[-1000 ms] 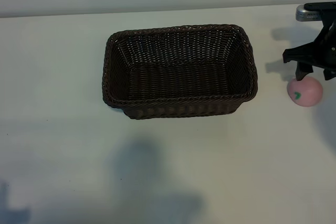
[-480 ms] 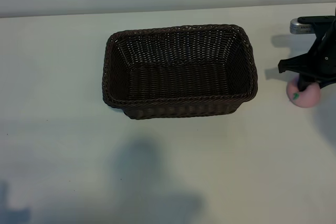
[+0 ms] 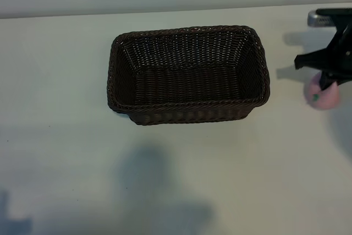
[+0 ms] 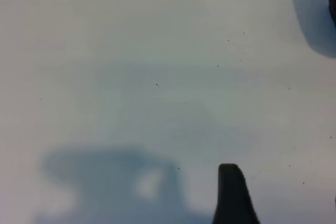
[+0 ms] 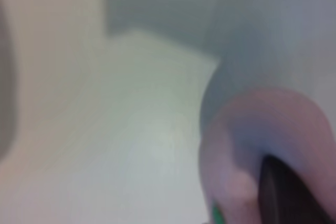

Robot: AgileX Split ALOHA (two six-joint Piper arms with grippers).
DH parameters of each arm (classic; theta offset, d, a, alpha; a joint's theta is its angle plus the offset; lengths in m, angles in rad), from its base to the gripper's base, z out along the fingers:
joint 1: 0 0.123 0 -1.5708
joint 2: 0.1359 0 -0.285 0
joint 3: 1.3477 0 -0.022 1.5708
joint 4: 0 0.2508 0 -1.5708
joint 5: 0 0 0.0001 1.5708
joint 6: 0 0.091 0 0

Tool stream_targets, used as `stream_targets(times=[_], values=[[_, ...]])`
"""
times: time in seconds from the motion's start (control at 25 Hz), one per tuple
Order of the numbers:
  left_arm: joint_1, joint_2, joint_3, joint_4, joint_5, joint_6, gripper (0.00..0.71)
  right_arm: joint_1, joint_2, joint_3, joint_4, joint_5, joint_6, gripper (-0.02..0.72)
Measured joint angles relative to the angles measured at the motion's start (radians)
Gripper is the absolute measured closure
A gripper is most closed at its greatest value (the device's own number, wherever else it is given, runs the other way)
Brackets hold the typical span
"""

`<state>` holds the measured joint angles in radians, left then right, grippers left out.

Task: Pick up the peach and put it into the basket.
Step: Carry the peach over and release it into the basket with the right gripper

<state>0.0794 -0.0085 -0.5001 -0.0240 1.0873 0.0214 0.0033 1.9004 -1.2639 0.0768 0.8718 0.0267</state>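
A: Scanning the exterior view from its left side first. What is logged there?

B: Pale table [image 3: 66, 152], bare surface with soft grey shadows near the front edge. The left arm does not appear in this view. Its wrist view shows only table and one dark fingertip [image 4: 233, 195] of the left gripper; no object near it. I cannot tell from that how wide it stands, and nothing shows in its hold.

A: Centre?

B: Large rectangular dark-brown woven wicker basket [image 3: 187, 111], rounded corners, braided rim, deep sides. It sits flat on the table, long side facing the camera. Inside, only the woven floor shows.

A: And the right side?

B: Small round pale-pink peach [image 3: 323, 97] with a tiny green mark, near the right edge, well apart from the basket and outside it. The black right gripper [image 3: 325, 83] comes down on it from above, pointing at the table, and covers the fruit's upper part.

A: State of that gripper?

B: Fingers drawn in against the peach. The right wrist view shows a dark finger [image 5: 286, 192] pressed on the pink skin, so it has hold of the fruit. Whether the peach touches the table or hangs just clear of it, I cannot tell.
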Motion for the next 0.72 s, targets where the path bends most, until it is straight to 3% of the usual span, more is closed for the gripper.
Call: stream_targets(times=[0.44,0.72], values=[[0.0,0.0,0.0,0.0,0.0,-0.001,0.247,0.0,-0.227,-0.143,0.004,0.159,-0.019,0.655],[0.0,0.0,0.0,0.0,0.0,-0.003,0.247,0.044,-0.23,-0.257,0.089,0.275,-0.068,0.655]])
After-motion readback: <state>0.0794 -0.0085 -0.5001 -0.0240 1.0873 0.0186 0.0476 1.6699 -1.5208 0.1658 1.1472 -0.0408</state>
